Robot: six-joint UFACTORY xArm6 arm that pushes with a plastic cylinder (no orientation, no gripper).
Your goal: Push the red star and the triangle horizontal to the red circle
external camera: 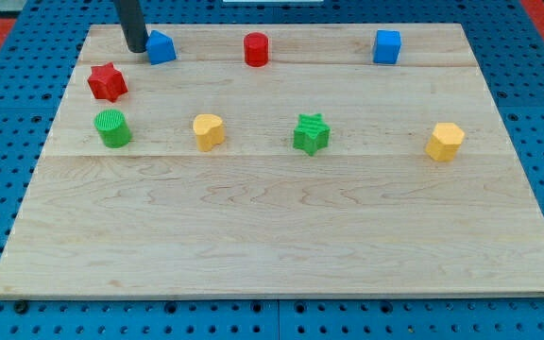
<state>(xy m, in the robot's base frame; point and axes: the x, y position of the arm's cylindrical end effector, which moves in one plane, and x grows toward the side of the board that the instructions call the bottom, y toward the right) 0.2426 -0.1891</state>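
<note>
My tip (136, 46) is at the view's top left, touching the left side of the blue triangle (161, 46). The red star (108, 82) lies below and to the left of my tip, apart from it. The red circle (256, 49) stands in the top row, to the right of the blue triangle, at about the same height in the view.
A blue cube (386, 46) is at the top right. In a middle row lie a green cylinder (113, 127), a yellow heart-like block (209, 131), a green star (311, 133) and a yellow hexagon (445, 142). The wooden board (281, 236) lies on a blue pegboard.
</note>
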